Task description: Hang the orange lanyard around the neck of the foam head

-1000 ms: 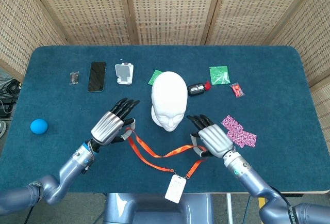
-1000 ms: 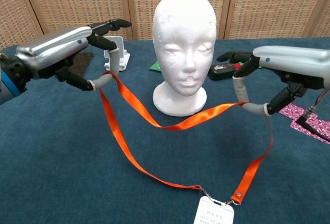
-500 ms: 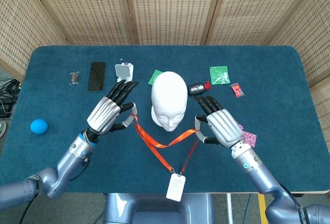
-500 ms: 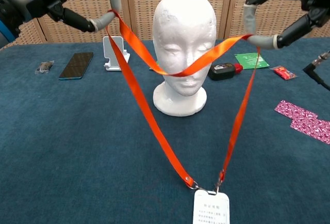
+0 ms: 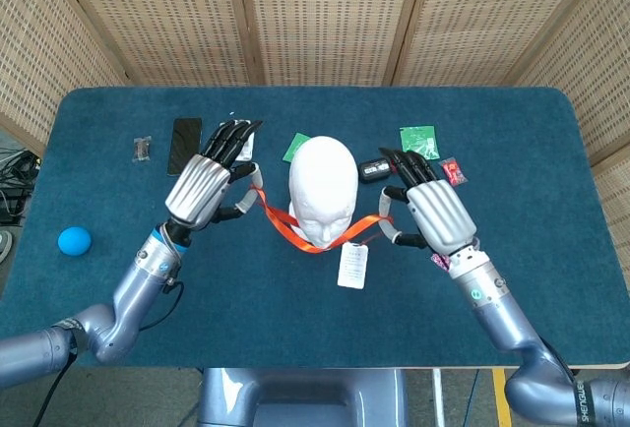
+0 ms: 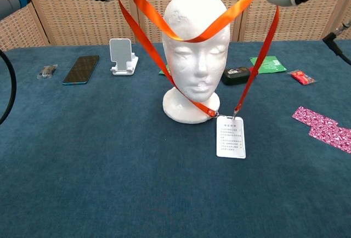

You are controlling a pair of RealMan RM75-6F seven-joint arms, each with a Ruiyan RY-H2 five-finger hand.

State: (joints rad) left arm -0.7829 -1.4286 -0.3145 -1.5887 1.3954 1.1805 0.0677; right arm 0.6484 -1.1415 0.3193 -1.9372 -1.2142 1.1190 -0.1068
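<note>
Both hands hold the orange lanyard (image 6: 192, 29) spread: left hand (image 5: 204, 187) and right hand (image 5: 434, 213) each w/ strap hooked on fingers, loop sagging btwn them across the foam head (image 5: 323, 189) forehead, not yet around neck. Strap looks soft, light, prob. slippery; badge (image 6: 231, 136) dangles below right hand. Keep grips on upper strap, wide apart, so loop clears the crown.

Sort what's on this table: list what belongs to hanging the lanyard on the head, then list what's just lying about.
Part of the job:
orange lanyard with its badge
foam head
left hand and right hand, both holding the strap

Just lying about:
phone
phone stand
blue ball
green packet
patterned cloth
</note>
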